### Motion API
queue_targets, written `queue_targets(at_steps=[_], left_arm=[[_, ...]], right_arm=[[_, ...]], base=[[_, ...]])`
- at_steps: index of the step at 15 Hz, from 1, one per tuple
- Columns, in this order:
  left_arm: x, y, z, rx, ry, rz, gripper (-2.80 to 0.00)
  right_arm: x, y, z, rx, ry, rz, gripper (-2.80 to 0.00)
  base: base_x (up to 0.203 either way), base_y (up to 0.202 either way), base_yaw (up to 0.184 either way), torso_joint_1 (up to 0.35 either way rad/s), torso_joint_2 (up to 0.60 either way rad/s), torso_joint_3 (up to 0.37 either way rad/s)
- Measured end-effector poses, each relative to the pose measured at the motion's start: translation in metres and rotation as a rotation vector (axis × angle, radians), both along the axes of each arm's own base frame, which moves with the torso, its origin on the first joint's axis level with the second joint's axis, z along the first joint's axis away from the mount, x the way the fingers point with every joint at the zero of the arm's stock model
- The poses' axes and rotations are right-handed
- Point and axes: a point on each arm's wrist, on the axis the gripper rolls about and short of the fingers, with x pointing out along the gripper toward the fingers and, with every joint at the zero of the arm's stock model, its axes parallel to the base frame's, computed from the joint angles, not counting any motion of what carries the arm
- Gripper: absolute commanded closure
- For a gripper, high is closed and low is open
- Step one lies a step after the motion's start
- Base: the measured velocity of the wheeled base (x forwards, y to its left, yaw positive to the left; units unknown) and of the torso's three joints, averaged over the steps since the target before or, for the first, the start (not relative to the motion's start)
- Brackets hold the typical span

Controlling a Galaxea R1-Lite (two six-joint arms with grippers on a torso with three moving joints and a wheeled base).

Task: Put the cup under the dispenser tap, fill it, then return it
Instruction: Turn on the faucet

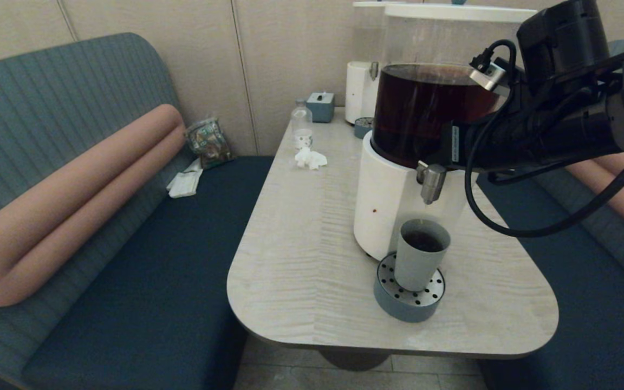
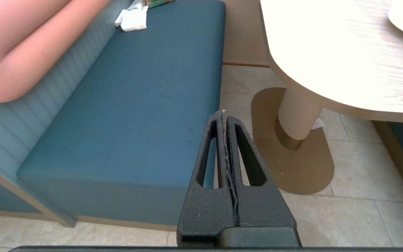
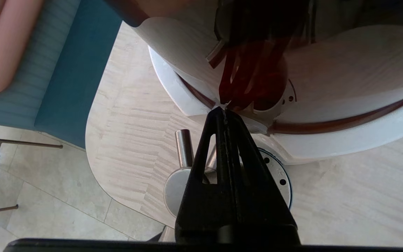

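The grey-green cup (image 1: 419, 261) stands upright on the round blue-grey drip tray (image 1: 408, 305), directly below the steel dispenser tap (image 1: 431, 183). Dark liquid shows inside the cup. The tap belongs to the big dispenser (image 1: 385, 200) with a white base and dark-brown tank. My right gripper (image 3: 224, 111) is shut and holds nothing. It hovers above the tap (image 3: 184, 147), its tips against the dispenser where the tank meets the base. The cup is hidden in the right wrist view. My left gripper (image 2: 223, 113) is shut and empty, parked low beside the blue bench.
A paler dispenser (image 1: 359, 92), a tissue box (image 1: 320, 106), a glass bottle (image 1: 301, 125) and a crumpled tissue (image 1: 310, 158) sit at the table's far end. Blue benches (image 1: 144, 281) flank the table (image 1: 301, 260). My right arm (image 1: 550, 130) crosses in front of the tank.
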Motion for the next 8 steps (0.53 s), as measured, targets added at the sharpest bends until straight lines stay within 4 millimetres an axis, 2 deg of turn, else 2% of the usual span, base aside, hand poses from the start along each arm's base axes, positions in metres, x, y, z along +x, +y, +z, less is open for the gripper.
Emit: queue_targets(at_steps=[8], left_arm=[[0.0, 0.0, 0.0, 0.0, 0.0, 0.0, 0.0]], right_arm=[[-0.01, -0.013, 0.008, 0.006, -0.021, -0.03, 0.0]], base=[[0.0, 0.0, 0.0, 0.0, 0.0, 0.0]])
